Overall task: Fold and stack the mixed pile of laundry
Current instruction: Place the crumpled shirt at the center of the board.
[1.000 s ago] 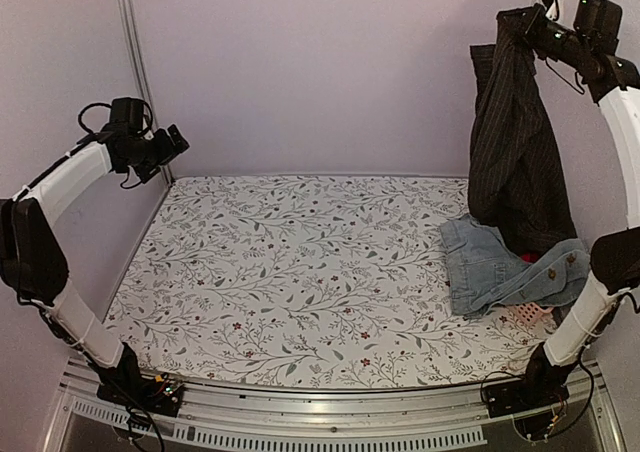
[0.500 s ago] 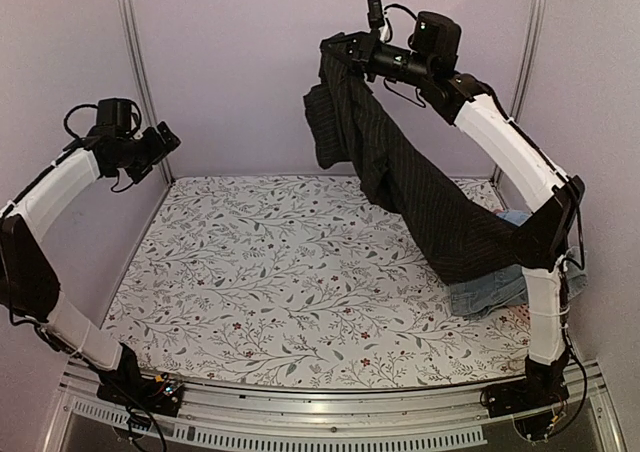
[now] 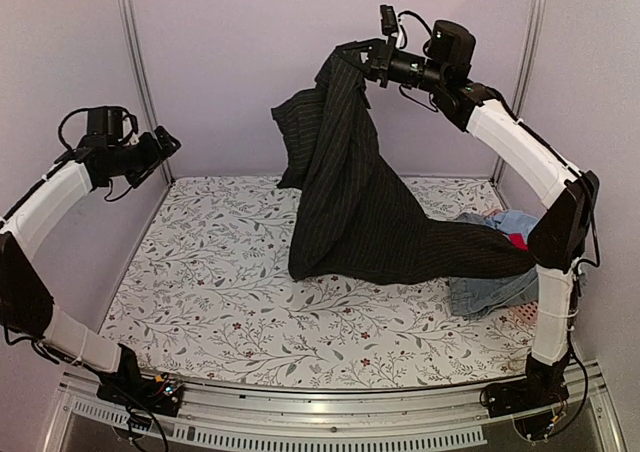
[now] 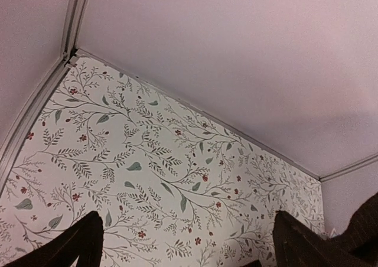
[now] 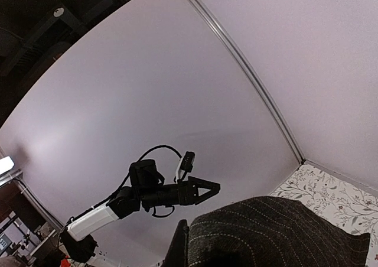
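Note:
The black pinstriped shirt (image 3: 365,212) hangs from my right gripper (image 3: 350,56), which is shut on its top edge high at the back centre. The shirt's lower part spreads over the floral table and trails right onto the laundry pile. In the right wrist view the shirt (image 5: 277,231) bunches over my fingers and hides them. The pile at the right edge shows light-blue denim (image 3: 488,292) and a red garment (image 3: 517,240). My left gripper (image 3: 170,142) hangs open and empty, high at the left. Its dark fingers (image 4: 82,243) stand wide apart over the table.
A pink slatted basket (image 3: 526,315) peeks out under the denim at the right front. The floral table cover (image 3: 230,282) runs from the left wall to the shirt. Metal frame posts (image 3: 133,62) stand at the back corners. My left arm (image 5: 147,196) shows in the right wrist view.
My right arm has swung left from the far right corner to the back centre, pulling the shirt off the pile so it now drapes across the table. The left arm has shifted slightly.

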Controlling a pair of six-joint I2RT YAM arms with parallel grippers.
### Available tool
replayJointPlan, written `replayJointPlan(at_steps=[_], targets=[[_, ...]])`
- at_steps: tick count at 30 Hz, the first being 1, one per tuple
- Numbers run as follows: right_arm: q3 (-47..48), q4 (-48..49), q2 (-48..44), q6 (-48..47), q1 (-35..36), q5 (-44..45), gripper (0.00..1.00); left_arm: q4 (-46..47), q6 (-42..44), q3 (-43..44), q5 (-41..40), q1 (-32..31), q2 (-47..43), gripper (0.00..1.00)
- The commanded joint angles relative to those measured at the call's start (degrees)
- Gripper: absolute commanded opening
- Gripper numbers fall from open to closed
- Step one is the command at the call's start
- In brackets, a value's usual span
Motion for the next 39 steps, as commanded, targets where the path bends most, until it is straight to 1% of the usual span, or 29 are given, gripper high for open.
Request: replayJointPlan(at_steps=[1, 2, 4, 5, 7, 8, 10, 14, 16, 19, 21, 22, 23, 24, 25, 26, 27, 29, 30, 31, 32, 35, 37, 39], targets=[[-3.47, 2.52, -7.43, -2.57, -4.53, -2.85, 0.0, 12.12, 8.73, -5.96, 20.25, -1.61, -2.65, 1.0], [-3.23, 2.28, -7.51, -2.88, -4.52, -2.91, 0.0, 16.65, 9.75, -8.65, 23.1, -3.35, -3.35, 1.0], [-2.35, 2.3, -7.33, -2.83, -4.58, -2.71, 0.0, 22.82, 12.1, -13.5, 25.0, -7.73, -4.14, 1.0], [-1.62, 2.16, -7.01, -2.6, -4.58, -2.76, 0.0, 27.49, 13.99, -15.81, 24.8, -10.32, -4.28, 1.0], [-0.12, 2.13, -6.22, -2.06, -4.57, -2.8, 0.0, 33.34, 17.64, -20.7, 23.09, -16.45, -3.88, 1.0], [0.24, 2.2, -5.87, -1.81, -4.56, -2.88, 0.0, 36.0, 18.54, -22.11, 21.6, -19.68, -3.06, 1.0], [0.58, 2.22, -5.62, -1.42, -4.59, -3.05, 0.0, 42.11, 19.14, -24.12, 20.39, -23.54, -0.15, 1.0], [1.42, 1.88, -5.77, -1.24, -4.57, -3.36, 0.0, 50.64, 24.28, -23.01, 16.59, -30.83, 9.59, 1.0], [1.85, 1.87, -5.62, -0.73, -4.59, -3.54, 0.0, 54.97, 25.26, -21.52, 15.64, -33.22, 14.94, 1.0], [2.08, 1.6, -5.78, -0.21, -4.57, -3.52, 0.0, 59.43, 26.21, -16.84, 16.71, -36.53, 22.69, 1.0], [2.47, 0.89, -5.99, -0.62, -4.57, -3.42, 0.0, 58.64, 27.99, -12.11, 16.63, -38.77, 27.28, 0.98], [2.77, 0.51, -6.04, -0.75, -4.62, -3.29, 0.0, 57.65, 28.41, -8.88, 16.0, -39.44, 29.08, 0.9], [3.08, 0.19, -6.12, -1.15, -4.65, -3.17, 0.0, 56.62, 28.28, -6.86, 16.15, -39.57, 30.2, 0.75], [3.37, -0.2, -6.17, -1.4, -4.59, -2.82, 0.0, 55.3, 27.76, -5.36, 15.25, -39.32, 30.28, 0.58], [3.57, -0.83, -6.34, -1.89, -4.75, -2.37, 0.0, 54.25, 26.51, -4.73, 13.99, -38.06, 29.46, 0.34], [3.6, -1.45, -6.58, -2.32, -4.99, -1.6, 0.0, 54.11, 24.9, -4.98, 13.34, -37.16, 27.56, 0.07], [3.53, -1.62, -7.18, -3.2, -5.27, -0.61, 0.0, 54.15, 22.64, -5.96, 12.33, -34.87, 24.88, 0.0], [3.36, -3.1, -7.97, -4.18, -6.19, 1.04, 0.0, 54.38, 20.17, -8.61, 9.89, -31.47, 18.11, 0.0], [3.39, -2.96, -8.45, -4.65, -6.68, 1.98, 0.0, 52.74, 20.18, -8.93, 6.46, -29.93, 14.76, 0.0], [3.41, -2.43, -8.56, -4.87, -6.93, 2.98, 0.0, 49.08, 20.67, -8.45, 3.76, -28.52, 11.3, 0.0], [3.49, -2.21, -8.59, -4.99, -7.16, 3.65, 0.0, 46.24, 20.97, -7.25, 1.54, -26.79, 8.35, 0.0], [3.97, 5.27, -7.0, -2.35, -7.2, 3.95, 0.0, 38.02, 22.23, -1.9, -0.29, -21.62, 2.44, 0.0], [7.06, 8.92, -3.29, 2.34, -6.81, 3.19, 0.0, 32.5, 24.77, 2.28, -1.36, -19.44, 0.27, 0.0], [11.22, 11.03, 0.24, 5.59, -5.98, 2.77, 0.0, 26.92, 26.82, 7.0, -4.84, -18.23, -1.66, 0.0]])
